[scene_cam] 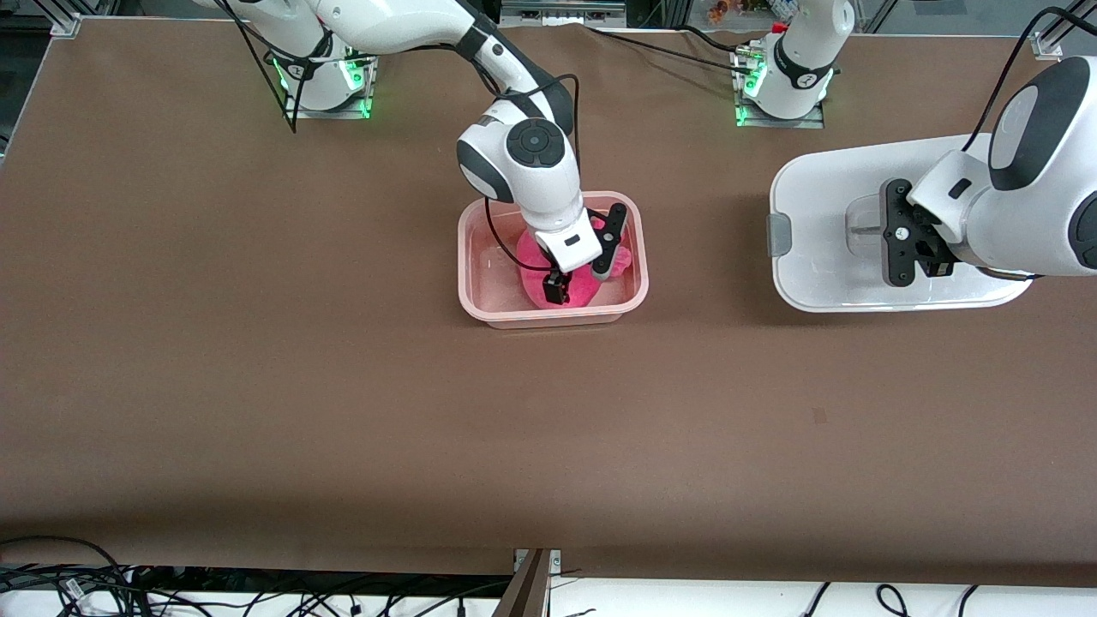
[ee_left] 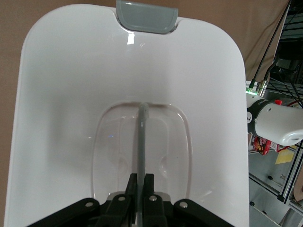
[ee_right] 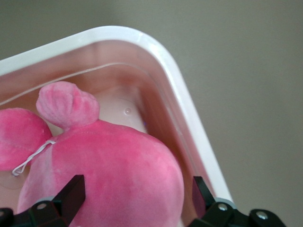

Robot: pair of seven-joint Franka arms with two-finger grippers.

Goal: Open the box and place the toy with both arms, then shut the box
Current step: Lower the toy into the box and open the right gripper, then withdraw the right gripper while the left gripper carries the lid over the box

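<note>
Box [scene_cam: 487,283]: I see the translucent pinkish tub standing open and upright mid-tabletop, its pale rim rounded at the corners.
Lid [scene_cam: 823,266]: off the tub, I find the white lid held up in the air well apart from it, toward the left arm's end of the tabletop; one grey side clip [scene_cam: 778,235] faces the tub, and the recessed centre handle [ee_left: 142,142] is pinched.
Toy [scene_cam: 536,272]: I see the hot-pink plush ball sitting inside the tub, ear [ee_right: 67,105] near a corner.
</note>
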